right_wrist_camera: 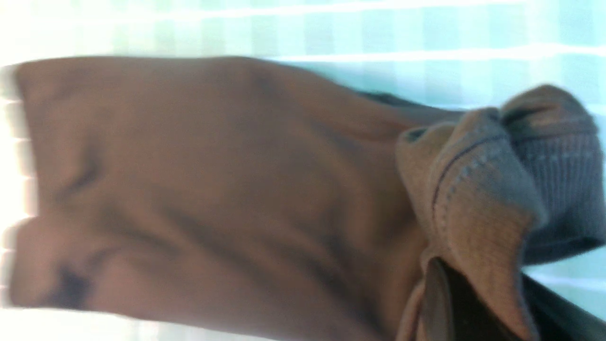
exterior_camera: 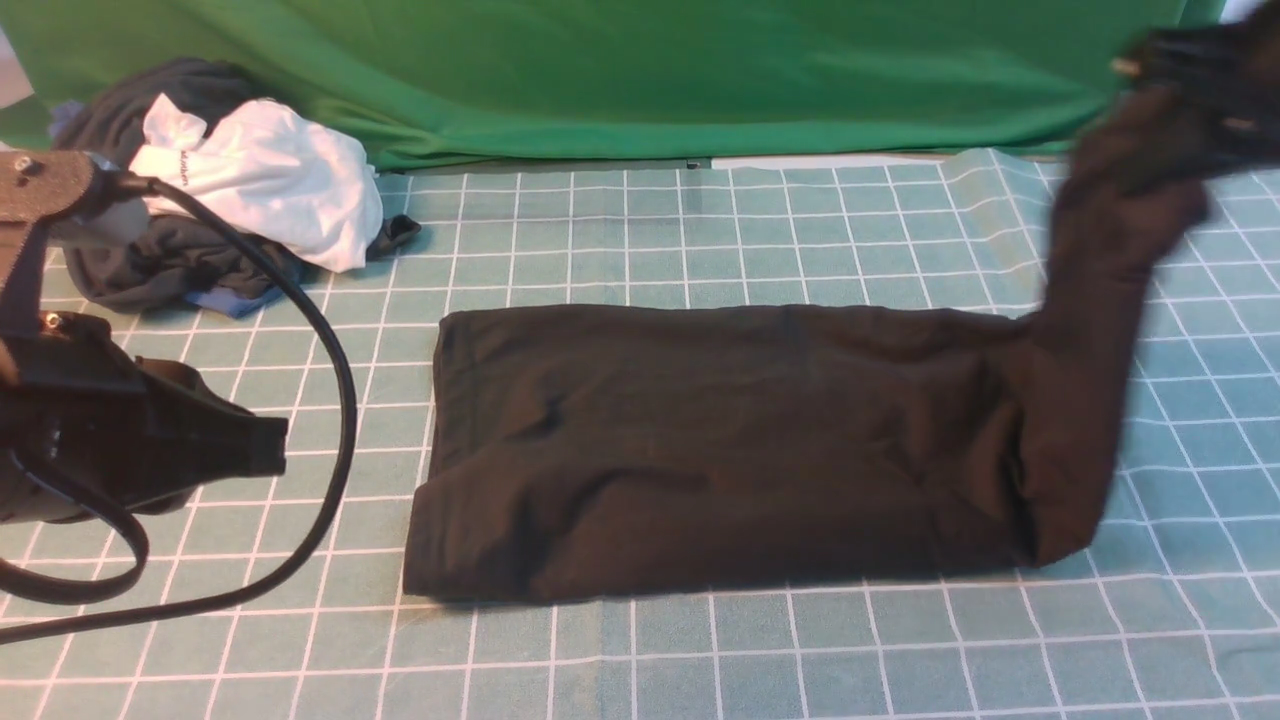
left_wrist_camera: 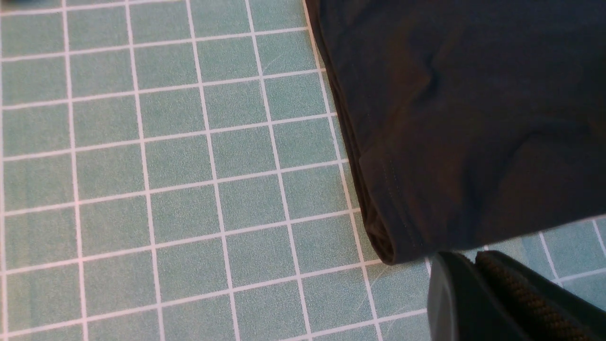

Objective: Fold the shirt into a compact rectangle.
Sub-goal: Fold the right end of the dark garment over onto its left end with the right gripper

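The black shirt point(exterior_camera: 720, 450) lies as a long folded strip across the middle of the grid mat. Its right end is lifted off the mat and hangs from my right gripper point(exterior_camera: 1190, 75), blurred at the top right and shut on the cloth. In the right wrist view the shirt point(right_wrist_camera: 213, 189) looks brownish, and a stitched hem bunches over the fingers point(right_wrist_camera: 440, 298). My left gripper point(exterior_camera: 265, 445) hovers left of the shirt, shut and holding nothing. The left wrist view shows its closed fingers point(left_wrist_camera: 478, 293) just off the shirt's folded corner point(left_wrist_camera: 393, 237).
A pile of dark, white and blue clothes point(exterior_camera: 220, 180) sits at the back left. A green cloth backdrop point(exterior_camera: 640, 70) hangs behind the mat. The left arm's black cable point(exterior_camera: 340, 400) loops over the mat between the arm and the shirt.
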